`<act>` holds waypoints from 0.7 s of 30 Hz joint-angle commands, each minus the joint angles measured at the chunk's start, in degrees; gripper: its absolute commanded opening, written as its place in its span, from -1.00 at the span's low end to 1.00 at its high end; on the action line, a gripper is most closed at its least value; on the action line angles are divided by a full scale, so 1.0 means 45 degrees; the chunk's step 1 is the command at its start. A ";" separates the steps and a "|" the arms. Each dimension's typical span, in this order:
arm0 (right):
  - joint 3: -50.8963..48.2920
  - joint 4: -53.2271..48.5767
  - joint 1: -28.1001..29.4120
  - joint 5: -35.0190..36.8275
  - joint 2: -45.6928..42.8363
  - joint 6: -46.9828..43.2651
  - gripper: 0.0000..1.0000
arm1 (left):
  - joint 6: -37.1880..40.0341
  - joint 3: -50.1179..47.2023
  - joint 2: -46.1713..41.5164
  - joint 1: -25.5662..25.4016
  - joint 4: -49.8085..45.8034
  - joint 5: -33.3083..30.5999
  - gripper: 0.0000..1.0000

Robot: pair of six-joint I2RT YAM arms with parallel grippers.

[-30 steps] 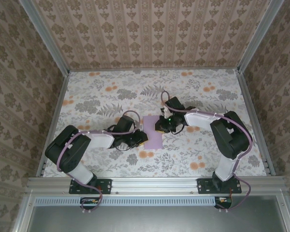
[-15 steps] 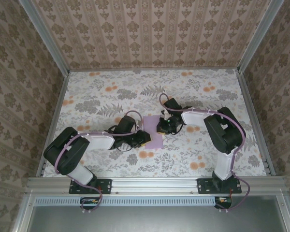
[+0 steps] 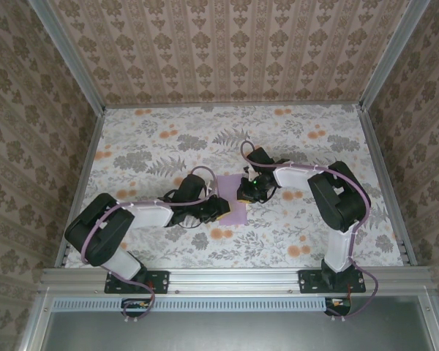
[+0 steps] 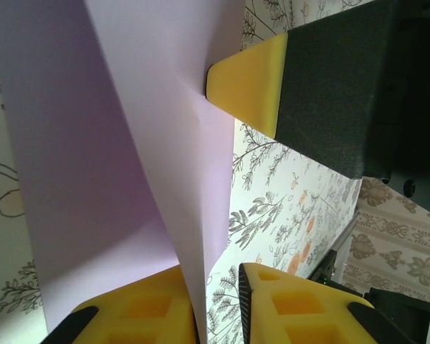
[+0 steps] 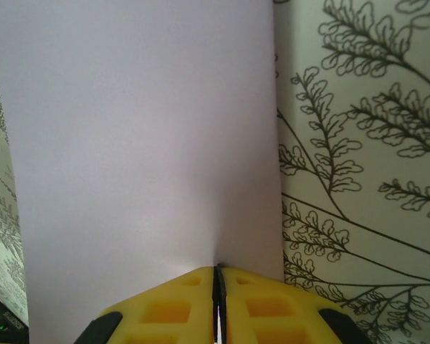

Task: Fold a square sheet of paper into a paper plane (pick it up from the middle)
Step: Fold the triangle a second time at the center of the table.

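The square sheet of paper (image 3: 233, 213) is lilac and lies at the table's middle between both arms. In the left wrist view the paper (image 4: 129, 143) has one flap lifted off the table. That flap's edge runs down between the yellow fingers of my left gripper (image 4: 213, 276), resting against the left finger, with a gap to the right one. My left gripper (image 3: 219, 208) is open at the sheet's left side. My right gripper (image 3: 243, 193) is at the sheet's far right edge. In the right wrist view it (image 5: 216, 271) is shut on the paper (image 5: 143, 143), which puckers at the pinch.
The floral-patterned table (image 3: 293, 146) is walled on three sides by patterned panels (image 3: 227, 51), with metal rails at the edges. The right gripper's yellow fingertip (image 4: 247, 82) presses on the sheet in the left wrist view.
My left gripper has slid a little to the right, further onto the sheet. The right arm's elbow has swung inward to the left while its gripper stays at the paper's edge.
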 commanded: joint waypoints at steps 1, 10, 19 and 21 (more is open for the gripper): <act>-0.0272 -0.0689 -0.0128 0.1019 0.0543 0.0076 -0.75 | -0.0377 -0.0320 -0.0402 -0.0107 0.0197 0.0022 -0.58; -0.0615 -0.0017 -0.0135 0.0294 0.0007 0.0017 -0.74 | 0.0075 0.0234 -0.0426 0.0024 -0.0862 -0.0357 -0.83; -0.0635 0.1264 -0.0192 -0.0995 -0.2374 -0.0082 -0.56 | 0.2329 0.0788 -0.0849 0.1157 -0.4488 -0.0128 -0.89; -0.0468 0.1236 -0.0193 -0.0978 -0.2438 -0.0180 -0.55 | 0.3056 0.1140 -0.0989 0.1436 -0.5513 -0.0116 -0.89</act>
